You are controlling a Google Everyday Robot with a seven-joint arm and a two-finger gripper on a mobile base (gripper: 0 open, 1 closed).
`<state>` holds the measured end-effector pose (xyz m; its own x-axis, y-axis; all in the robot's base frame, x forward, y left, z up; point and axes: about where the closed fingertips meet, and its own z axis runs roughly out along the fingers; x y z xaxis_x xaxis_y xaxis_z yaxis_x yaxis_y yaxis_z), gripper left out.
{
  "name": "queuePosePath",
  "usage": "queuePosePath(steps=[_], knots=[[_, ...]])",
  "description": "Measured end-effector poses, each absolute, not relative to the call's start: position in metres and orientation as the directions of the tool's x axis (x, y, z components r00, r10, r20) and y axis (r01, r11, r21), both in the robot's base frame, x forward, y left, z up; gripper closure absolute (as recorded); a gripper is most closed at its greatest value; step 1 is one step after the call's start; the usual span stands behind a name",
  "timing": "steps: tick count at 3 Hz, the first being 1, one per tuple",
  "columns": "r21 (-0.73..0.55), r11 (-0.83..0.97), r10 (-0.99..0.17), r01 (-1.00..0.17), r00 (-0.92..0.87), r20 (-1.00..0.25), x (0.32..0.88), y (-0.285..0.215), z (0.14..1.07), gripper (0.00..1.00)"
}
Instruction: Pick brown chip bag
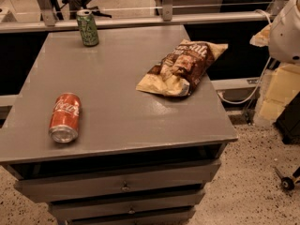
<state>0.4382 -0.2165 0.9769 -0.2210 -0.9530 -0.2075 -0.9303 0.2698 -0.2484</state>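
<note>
The brown chip bag lies flat on the right rear part of the grey cabinet top. It is crinkled, with a dark brown centre, pale yellow ends and white lettering, and it runs diagonally, its far end near the right edge. My gripper is open and in view. It shows with a white rounded part of my arm at the right edge, off to the right of the bag and apart from it.
A red cola can lies on its side at the front left. A green can stands upright at the back left. Drawers are below the top. A rail and glass run behind, and my arm's cable shows at right.
</note>
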Motion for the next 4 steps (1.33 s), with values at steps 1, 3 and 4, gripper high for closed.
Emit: queuePosePath(steps=[1, 3, 4], knots=[[-0.250, 0.266, -0.953, -0.931, -0.217, -0.210, 0.439, -0.216, 0.976, 0.00], [-0.301, 0.086, -0.941, -0.950, 0.021, -0.337, 0.498, -0.190, 0.948, 0.00], [-0.367, 0.011, -0.909, -0.930, 0.144, -0.391, 0.534, -0.168, 0.933, 0.00]])
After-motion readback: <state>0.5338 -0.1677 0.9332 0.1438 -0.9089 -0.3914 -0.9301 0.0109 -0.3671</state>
